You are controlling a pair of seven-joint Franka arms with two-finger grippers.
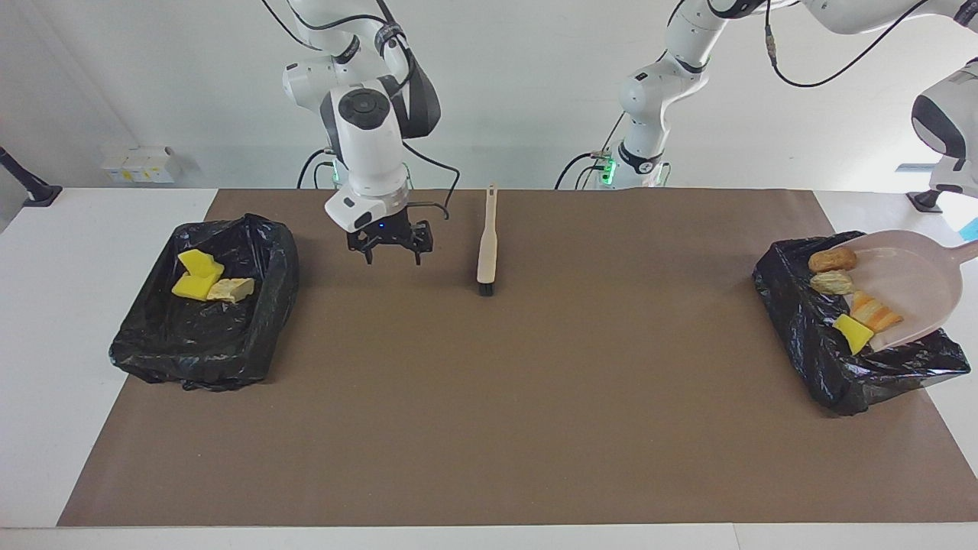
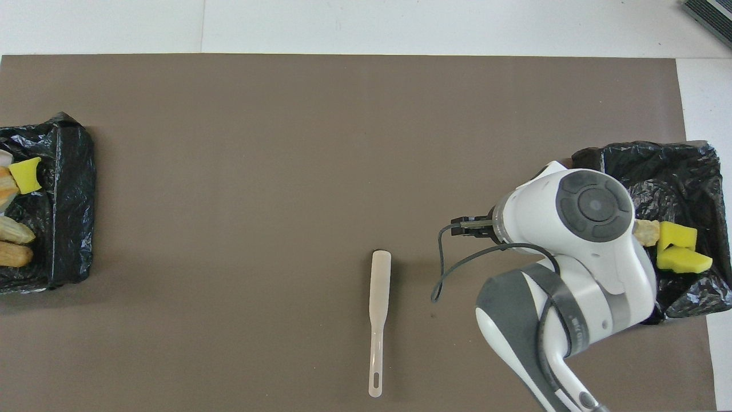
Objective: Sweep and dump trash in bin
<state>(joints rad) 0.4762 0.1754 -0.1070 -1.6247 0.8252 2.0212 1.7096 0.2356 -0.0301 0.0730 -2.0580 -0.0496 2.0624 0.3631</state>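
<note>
A pink dustpan (image 1: 913,279) hangs tilted over the black-lined bin (image 1: 840,367) at the left arm's end of the table. Its handle runs out of view under the left arm's wrist; the left gripper itself is out of view. At the pan's lower lip lies trash: a brown scrap (image 1: 831,260), a tan one (image 1: 833,283), an orange-striped one (image 1: 875,312) and a yellow one (image 1: 853,333). The beige brush (image 1: 487,244) lies flat on the brown mat (image 1: 489,397). My right gripper (image 1: 391,258) hovers open and empty over the mat beside the other bin (image 1: 199,344).
The bin at the right arm's end holds two yellow scraps (image 1: 197,275) and a tan one (image 1: 231,290). From overhead the right arm's wrist (image 2: 592,206) covers part of that bin (image 2: 686,166). The brush (image 2: 378,297) lies nearer to the robots than mid-table.
</note>
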